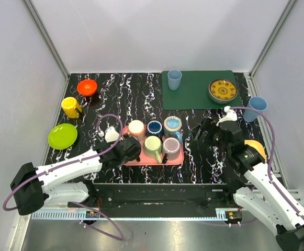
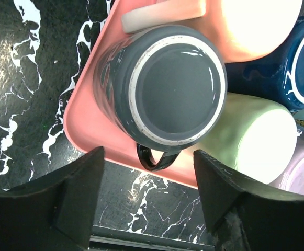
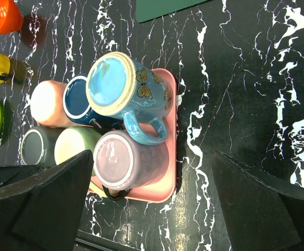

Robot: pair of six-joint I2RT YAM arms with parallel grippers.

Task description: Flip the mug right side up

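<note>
A pink tray (image 1: 152, 161) in the middle of the table holds several mugs. The grey mug (image 2: 178, 94) stands bottom up in the tray's near left corner, its black handle (image 2: 154, 157) pointing at the tray's edge. My left gripper (image 2: 149, 183) hovers just above it, open, one finger on each side and touching nothing. In the top view the left gripper (image 1: 131, 149) hides most of this mug. My right gripper (image 3: 152, 193) is open and empty to the right of the tray (image 3: 165, 183), beside an inverted lavender mug (image 3: 123, 159).
Also on the tray are inverted peach (image 1: 136, 128), green (image 1: 153, 144) and butterfly-blue (image 1: 172, 125) mugs and an inverted dark blue mug (image 1: 154, 127). A yellow mug (image 1: 70, 107), orange bowl (image 1: 87, 87) and green plate (image 1: 63, 136) are at left. A green mat (image 1: 193, 99) lies at back right.
</note>
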